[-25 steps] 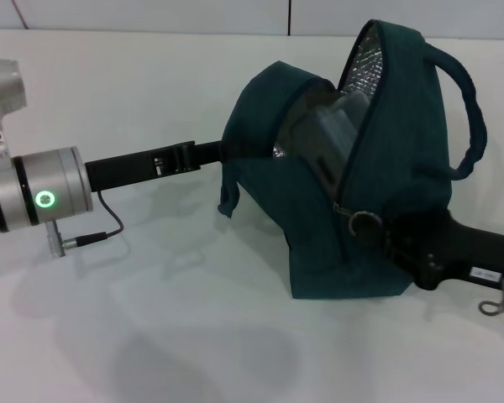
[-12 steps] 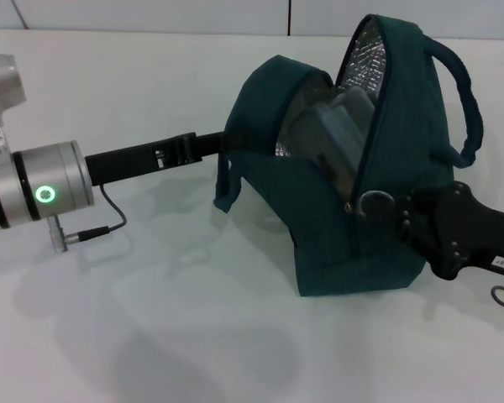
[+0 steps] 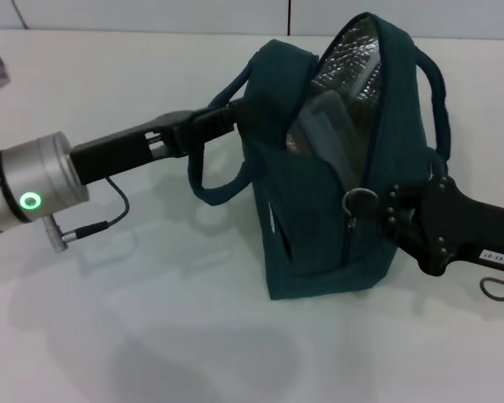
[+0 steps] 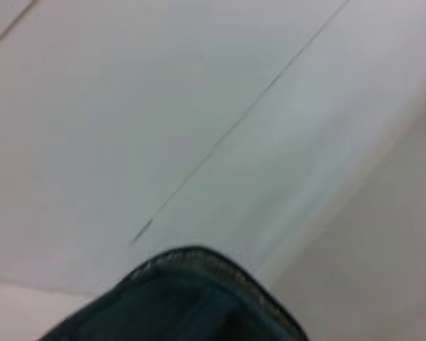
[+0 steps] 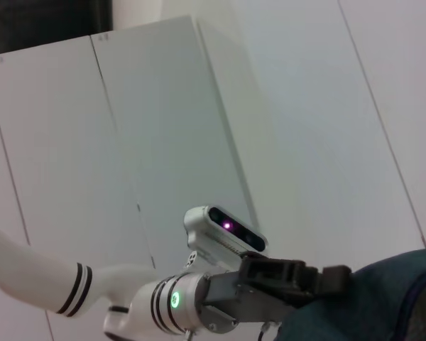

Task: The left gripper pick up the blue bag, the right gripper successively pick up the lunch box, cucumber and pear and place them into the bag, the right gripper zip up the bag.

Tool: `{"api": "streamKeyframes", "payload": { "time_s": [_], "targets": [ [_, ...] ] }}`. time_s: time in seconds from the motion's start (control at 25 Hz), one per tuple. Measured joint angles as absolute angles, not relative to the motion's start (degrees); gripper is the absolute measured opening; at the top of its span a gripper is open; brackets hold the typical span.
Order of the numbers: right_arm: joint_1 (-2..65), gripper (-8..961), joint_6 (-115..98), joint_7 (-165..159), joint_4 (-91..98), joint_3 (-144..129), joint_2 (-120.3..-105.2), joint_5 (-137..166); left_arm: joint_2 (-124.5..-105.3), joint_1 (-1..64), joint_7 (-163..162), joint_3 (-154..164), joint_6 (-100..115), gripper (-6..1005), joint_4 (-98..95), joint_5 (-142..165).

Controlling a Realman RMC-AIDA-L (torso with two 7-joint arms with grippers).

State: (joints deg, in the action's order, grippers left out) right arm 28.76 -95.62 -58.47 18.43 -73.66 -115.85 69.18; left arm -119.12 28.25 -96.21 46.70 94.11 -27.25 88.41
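we see the bag (image 3: 328, 168) standing on the desk (image 3: 151, 336), more upright than a second ago and shifted toward our left side. our left gripper (image 3: 235, 113) has risen with it, and its jaws are opening slightly at the bag's upper edge, where before they reached in lower against the side. one handle (image 3: 218, 180) now hangs in a loop under that arm.

our right gripper (image 3: 385, 211) sits at the bag's front by the ring pull (image 3: 359, 201); it has climbed along the zipper from a lower spot. we cannot tell whether its jaws grip the pull or only press beside it.

the mouth is still open at the top, showing silver lining (image 3: 349, 59) and a grey shape inside that may be the lunch box; cucumber and pear are not in view. we judge the packing done and the zipping under way, with most of the opening left to close.
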Motion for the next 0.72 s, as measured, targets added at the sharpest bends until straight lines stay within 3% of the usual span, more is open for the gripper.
{"api": "streamKeyframes", "payload": {
  "time_s": [0.44,0.6,0.72],
  "targets": [
    [30.99,14,-96.25,-58.29,18.73,-73.18,-115.84,68.63,-118.6,23.65,-86.01,46.68,97.87,366,-23.24,85.02],
    [31.39,14,-96.26,-58.27,19.63,-73.13,-115.84,67.44,-119.36,20.3,-79.39,47.01,98.99,453,-21.16,85.32],
    [32.05,14,-95.81,-58.27,20.15,-73.07,-115.84,66.37,-119.55,19.0,-73.92,47.28,99.44,593,-17.65,85.51]
  ]
}}
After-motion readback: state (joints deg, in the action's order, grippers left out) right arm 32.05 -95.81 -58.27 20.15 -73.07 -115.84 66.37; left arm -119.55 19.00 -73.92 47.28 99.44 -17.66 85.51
